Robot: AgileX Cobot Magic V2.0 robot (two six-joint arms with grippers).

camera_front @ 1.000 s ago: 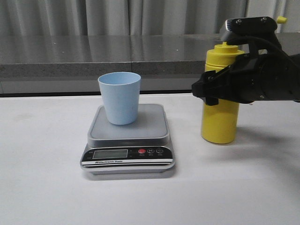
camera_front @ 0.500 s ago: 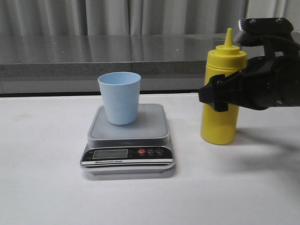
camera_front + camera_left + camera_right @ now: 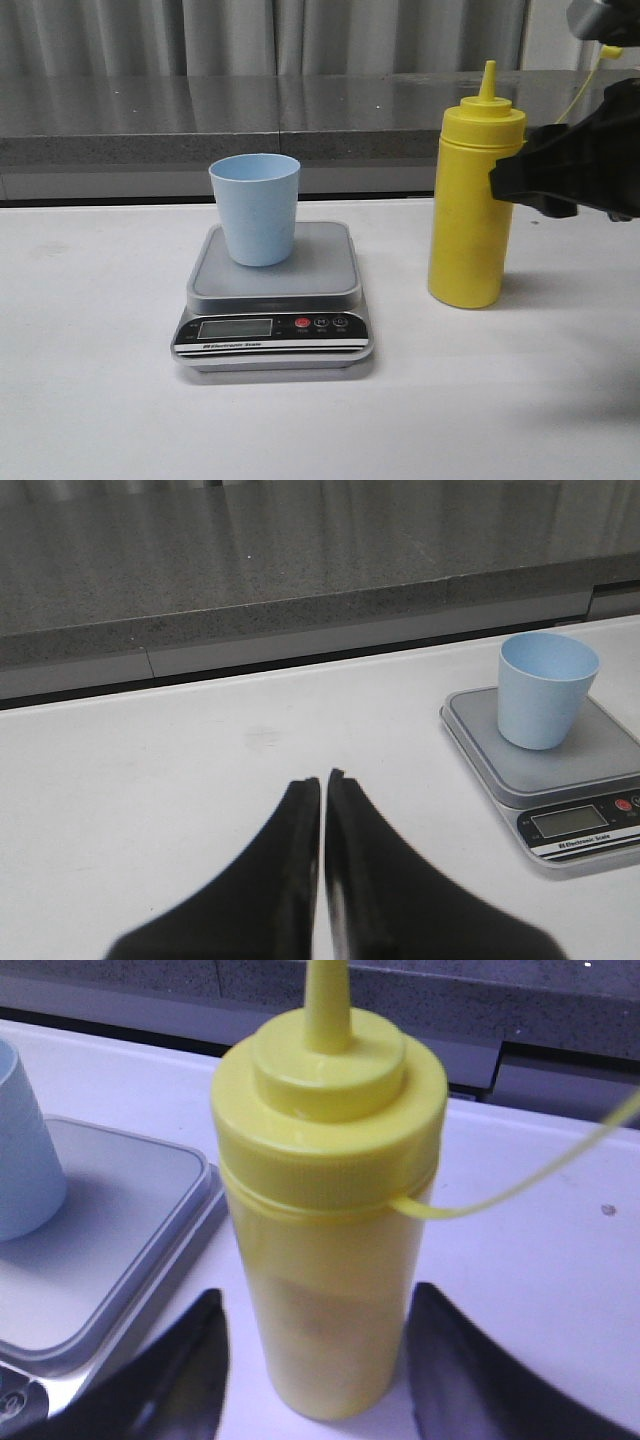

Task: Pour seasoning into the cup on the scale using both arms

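1. The scale [image 3: 274, 300] sits on the white table [image 3: 90, 400], its black front panel and red button facing the camera in the front view.
2. The pale blue cup [image 3: 255, 208] stands upright on the scale's silver weighing plate, toward the plate's back half.
3. The yellow seasoning bottle [image 3: 472, 200] stands upright on the table to the right of the scale, near it but not touching, with its pointed nozzle bare.
4. A thin yellow tether [image 3: 520, 1165] runs off from the bottle's collar; where it ends I cannot make out.
5. The right gripper [image 3: 315, 1380] is spread wide, its two black fingers [image 3: 180, 1380] on either side of the bottle's upper body with a gap showing on each side, so it grasps nothing.
6. From the front, that arm's black bulk sits just right of the bottle, level with its upper half.
7. The left gripper [image 3: 323, 830] is pressed closed, fingertips together and nothing between them, over bare table well to the left of the scale.
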